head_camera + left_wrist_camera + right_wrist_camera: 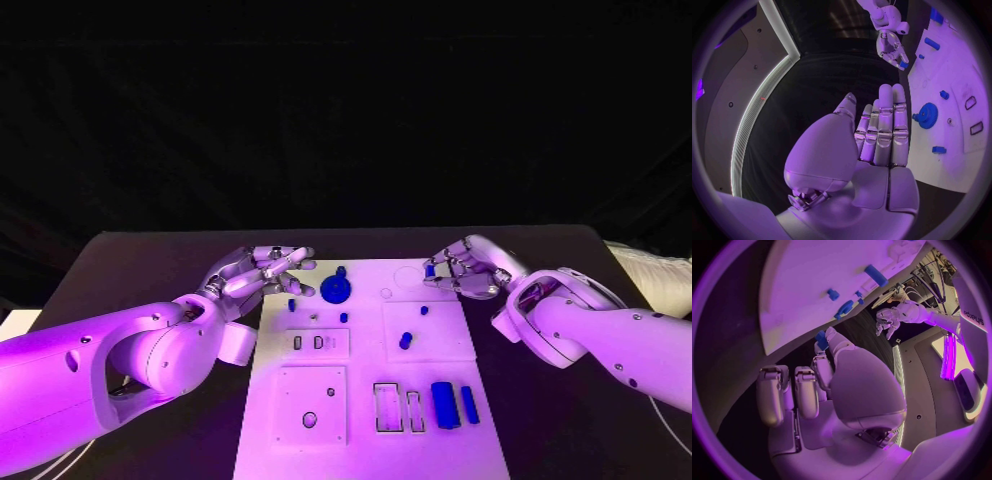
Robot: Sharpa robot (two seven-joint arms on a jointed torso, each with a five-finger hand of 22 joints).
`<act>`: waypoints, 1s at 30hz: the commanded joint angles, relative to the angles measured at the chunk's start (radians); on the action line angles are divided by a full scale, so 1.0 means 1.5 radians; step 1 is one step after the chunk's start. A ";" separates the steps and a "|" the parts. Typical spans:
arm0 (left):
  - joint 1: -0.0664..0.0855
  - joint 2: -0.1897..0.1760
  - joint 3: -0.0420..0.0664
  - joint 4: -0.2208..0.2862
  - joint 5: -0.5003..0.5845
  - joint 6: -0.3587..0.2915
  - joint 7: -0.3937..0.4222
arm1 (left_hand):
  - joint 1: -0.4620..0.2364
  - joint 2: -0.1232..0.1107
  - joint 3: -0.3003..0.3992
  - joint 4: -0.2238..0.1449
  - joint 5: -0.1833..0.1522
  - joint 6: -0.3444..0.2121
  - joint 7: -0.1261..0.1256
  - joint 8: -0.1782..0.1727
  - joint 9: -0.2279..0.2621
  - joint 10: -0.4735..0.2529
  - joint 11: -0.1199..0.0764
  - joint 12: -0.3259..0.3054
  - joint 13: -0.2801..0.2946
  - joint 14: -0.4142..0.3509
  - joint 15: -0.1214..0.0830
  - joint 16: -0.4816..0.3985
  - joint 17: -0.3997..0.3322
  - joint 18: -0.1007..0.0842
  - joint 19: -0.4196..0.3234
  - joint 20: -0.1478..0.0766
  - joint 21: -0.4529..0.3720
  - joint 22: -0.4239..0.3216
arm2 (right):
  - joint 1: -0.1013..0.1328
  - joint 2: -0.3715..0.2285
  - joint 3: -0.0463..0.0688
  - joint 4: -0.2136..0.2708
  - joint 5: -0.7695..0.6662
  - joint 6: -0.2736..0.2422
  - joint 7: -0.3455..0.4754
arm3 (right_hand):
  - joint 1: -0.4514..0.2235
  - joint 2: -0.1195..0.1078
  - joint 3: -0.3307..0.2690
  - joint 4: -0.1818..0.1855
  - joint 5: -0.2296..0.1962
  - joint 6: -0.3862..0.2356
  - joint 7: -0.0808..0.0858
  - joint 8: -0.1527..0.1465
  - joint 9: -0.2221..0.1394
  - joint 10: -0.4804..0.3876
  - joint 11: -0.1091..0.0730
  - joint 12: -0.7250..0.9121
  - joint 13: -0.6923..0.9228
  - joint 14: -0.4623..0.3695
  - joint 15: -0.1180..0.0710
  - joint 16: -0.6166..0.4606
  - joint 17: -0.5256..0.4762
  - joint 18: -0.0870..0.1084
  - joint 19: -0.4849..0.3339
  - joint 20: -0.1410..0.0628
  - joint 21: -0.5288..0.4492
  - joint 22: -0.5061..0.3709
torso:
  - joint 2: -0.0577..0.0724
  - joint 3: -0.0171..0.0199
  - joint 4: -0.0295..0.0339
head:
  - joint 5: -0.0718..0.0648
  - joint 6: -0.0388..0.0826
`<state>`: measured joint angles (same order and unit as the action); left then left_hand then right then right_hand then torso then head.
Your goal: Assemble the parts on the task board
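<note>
The task board (378, 400) lay white down the middle of the black table (130, 270), small blue parts scattered on it and a blue gear (336, 291) standing near its far end. My left hand (260, 272) hovered just left of that gear, fingers straight and apart, holding nothing. My right hand (464, 270) sat at the far right edge, pinching a small blue part (821, 339), which the right wrist view made plain at my fingertips.

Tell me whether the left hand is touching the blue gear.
Apart. In the left wrist view, bare white board separates the left hand from the blue gear.
</note>
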<state>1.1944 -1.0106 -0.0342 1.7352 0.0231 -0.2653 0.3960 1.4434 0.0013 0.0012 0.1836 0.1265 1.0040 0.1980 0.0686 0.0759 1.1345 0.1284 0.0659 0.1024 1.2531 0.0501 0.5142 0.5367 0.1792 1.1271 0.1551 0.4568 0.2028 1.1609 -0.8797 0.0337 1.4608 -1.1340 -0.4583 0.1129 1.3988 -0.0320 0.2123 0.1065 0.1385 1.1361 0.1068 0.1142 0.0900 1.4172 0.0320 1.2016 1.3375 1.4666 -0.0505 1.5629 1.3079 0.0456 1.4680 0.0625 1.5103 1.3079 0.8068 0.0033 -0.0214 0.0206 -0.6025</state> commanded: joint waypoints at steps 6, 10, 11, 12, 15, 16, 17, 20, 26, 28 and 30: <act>0.000 0.010 0.000 -0.007 0.001 0.012 0.004 | 0.003 0.003 0.001 -0.005 -0.001 -0.006 0.000 -0.002 -0.001 -0.005 0.000 -0.001 0.000 -0.004 -0.001 0.003 0.001 0.001 -0.004 -0.002 0.002 0.001 | 0.014 0.039 0.000 0.057 -0.053 -0.004 -0.073 | -0.004 0.008 0.001 0.005 -0.005 0.014 -0.011 0.003 0.001 0.012 -0.015 0.002 -0.001 0.069 -0.004 0.003 0.172 -0.011 0.027 -0.006 0.002 0.093 | -0.008 -0.0086 0.0063 | 0.003 -0.003; 0.000 0.015 0.000 -0.012 0.001 0.014 0.004 | 0.003 0.003 0.001 -0.005 -0.001 -0.006 0.000 -0.002 -0.001 -0.005 0.000 -0.001 0.000 -0.004 -0.001 0.003 0.001 0.001 -0.004 -0.002 0.002 0.001 | 0.011 0.078 -0.004 0.066 -0.113 0.008 -0.089 | -0.005 0.008 0.001 0.005 -0.006 0.012 -0.011 0.002 0.001 0.012 -0.015 0.003 0.000 0.069 -0.004 0.003 0.172 -0.012 0.027 -0.006 0.002 0.093 | -0.011 -0.0108 0.0099 | 0.013 -0.005; 0.000 0.015 0.000 -0.013 0.001 0.014 0.004 | 0.003 0.003 0.001 -0.005 -0.001 -0.006 0.000 -0.002 -0.001 -0.005 0.000 -0.001 0.000 -0.004 -0.001 0.003 0.001 0.001 -0.004 -0.002 0.002 0.001 | 0.010 0.087 -0.005 0.067 -0.123 0.010 -0.092 | -0.004 0.008 0.002 0.004 -0.006 0.012 -0.011 0.002 0.001 0.012 -0.015 0.003 0.000 0.069 -0.004 0.003 0.172 -0.012 0.027 -0.006 0.002 0.093 | -0.012 -0.0110 0.0106 | 0.014 -0.006; 0.000 0.016 0.000 -0.014 0.001 0.014 0.005 | 0.003 0.003 0.001 -0.005 -0.001 -0.006 0.000 -0.002 -0.001 -0.005 0.000 -0.001 0.000 -0.004 -0.001 0.003 0.001 0.001 -0.004 -0.002 0.002 0.001 | 0.008 0.097 -0.006 0.067 -0.135 0.011 -0.095 | -0.004 0.008 0.002 0.004 -0.006 0.012 -0.011 0.002 0.001 0.012 -0.015 0.003 0.000 0.069 -0.004 0.003 0.172 -0.012 0.027 -0.006 0.002 0.093 | -0.013 -0.0115 0.0111 | 0.017 -0.009; 0.000 0.017 0.000 -0.017 0.003 0.014 0.006 | 0.003 0.003 0.001 -0.006 -0.002 -0.006 0.000 -0.002 -0.001 -0.005 0.000 0.000 0.000 -0.005 -0.001 0.004 0.002 0.001 -0.005 -0.002 0.003 0.001 | 0.003 0.126 -0.011 0.064 -0.162 0.018 -0.104 | -0.004 0.008 0.002 0.004 -0.006 0.012 -0.011 0.002 0.001 0.012 -0.015 0.003 0.000 0.069 -0.004 0.003 0.172 -0.012 0.027 -0.006 0.002 0.093 | -0.014 -0.0126 0.0119 | 0.025 -0.014; 0.000 0.018 0.000 -0.018 0.004 0.014 0.006 | 0.003 0.003 0.001 -0.006 -0.002 -0.006 0.000 -0.002 -0.001 -0.005 0.000 0.000 0.000 -0.005 -0.001 0.004 0.002 0.001 -0.005 -0.002 0.003 0.001 | 0.001 0.135 -0.013 0.062 -0.169 0.021 -0.107 | -0.004 0.008 0.002 0.004 -0.006 0.012 -0.011 0.001 0.001 0.012 -0.015 0.003 0.000 0.069 -0.004 0.003 0.172 -0.011 0.027 -0.006 0.002 0.093 | -0.014 -0.0129 0.0122 | 0.025 -0.015; 0.000 0.018 0.000 -0.019 0.004 0.014 0.006 | 0.003 0.003 0.001 -0.006 -0.002 -0.006 0.000 -0.002 -0.001 -0.005 0.000 0.000 0.000 -0.005 -0.001 0.004 0.002 0.001 -0.005 -0.002 0.003 0.001 | -0.002 0.144 -0.015 0.059 -0.177 0.023 -0.109 | -0.004 0.008 0.003 0.003 -0.005 0.011 -0.011 0.001 0.001 0.012 -0.016 0.002 0.000 0.069 -0.004 0.003 0.172 -0.011 0.027 -0.007 0.002 0.093 | -0.015 -0.0134 0.0132 | 0.027 -0.018; 0.000 0.019 0.000 -0.021 0.007 0.015 0.007 | 0.003 0.003 0.001 -0.006 -0.002 -0.006 0.000 -0.002 -0.001 -0.005 0.000 0.000 0.000 -0.005 -0.001 0.004 0.002 0.001 -0.005 -0.002 0.003 0.001 | -0.011 0.168 -0.020 0.051 -0.197 0.031 -0.117 | -0.003 0.008 0.003 0.003 -0.005 0.011 -0.011 0.001 0.001 0.012 -0.016 0.002 0.000 0.069 -0.004 0.003 0.172 -0.011 0.027 -0.007 0.002 0.093 | -0.014 -0.0133 0.0131 | 0.030 -0.021; 0.000 0.018 0.000 -0.022 0.017 0.016 0.007 | 0.003 0.003 0.001 -0.006 -0.002 -0.006 -0.001 -0.002 -0.001 -0.005 0.000 0.000 0.000 -0.005 -0.001 0.004 0.002 0.001 -0.005 -0.002 0.003 0.001 | -0.026 0.197 -0.026 0.036 -0.221 0.044 -0.129 | -0.003 0.008 0.004 0.001 -0.004 0.010 -0.011 0.000 0.001 0.012 -0.016 0.002 0.000 0.069 -0.004 0.003 0.172 -0.011 0.026 -0.007 0.002 0.092 | -0.013 -0.0123 0.0116 | 0.038 -0.026; 0.000 0.018 0.000 -0.021 0.018 0.016 0.007 | 0.003 0.003 0.001 -0.006 -0.002 -0.006 -0.001 -0.002 -0.001 -0.005 0.000 0.000 0.000 -0.005 -0.001 0.004 0.002 0.001 -0.005 -0.002 0.003 0.001 | -0.029 0.203 -0.027 0.033 -0.228 0.051 -0.133 | -0.003 0.008 0.004 0.001 -0.004 0.010 -0.011 0.000 0.001 0.012 -0.016 0.002 0.000 0.069 -0.004 0.003 0.172 -0.011 0.026 -0.007 0.002 0.092 | -0.013 -0.0122 0.0116 | 0.039 -0.028; 0.000 0.018 0.000 -0.021 0.019 0.016 0.008 | 0.003 0.003 0.001 -0.006 -0.002 -0.006 -0.001 -0.002 -0.001 -0.005 0.000 0.000 0.000 -0.005 -0.001 0.004 0.002 0.001 -0.005 -0.002 0.003 0.001 | -0.030 0.207 -0.028 0.030 -0.233 0.060 -0.137 | -0.003 0.007 0.004 0.001 -0.004 0.010 -0.011 0.000 0.001 0.012 -0.015 0.001 -0.001 0.068 -0.004 0.002 0.171 -0.011 0.026 -0.007 0.002 0.092 | -0.013 -0.0123 0.0113 | 0.037 -0.030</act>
<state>1.1939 -0.9848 -0.0344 1.7013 0.0376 -0.2630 0.3971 1.4434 0.0013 0.0040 0.1809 0.1266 1.0040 0.1980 0.0686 0.0759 1.1345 0.1284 0.0659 0.1023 1.2531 0.0500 0.5142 0.5384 0.1792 1.1271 0.1551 0.4568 0.2038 1.1172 -0.5734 -0.0083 1.5086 -1.4245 -0.4145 -0.0620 1.3922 -0.0265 0.2140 0.1106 0.1289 1.1351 0.1057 0.1123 0.0900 1.4188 0.0302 1.2022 1.3378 1.4665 -0.0502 1.5628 1.3076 0.0455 1.4643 0.0592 1.5103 1.3075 0.7867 -0.0157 -0.0033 0.0760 -0.6440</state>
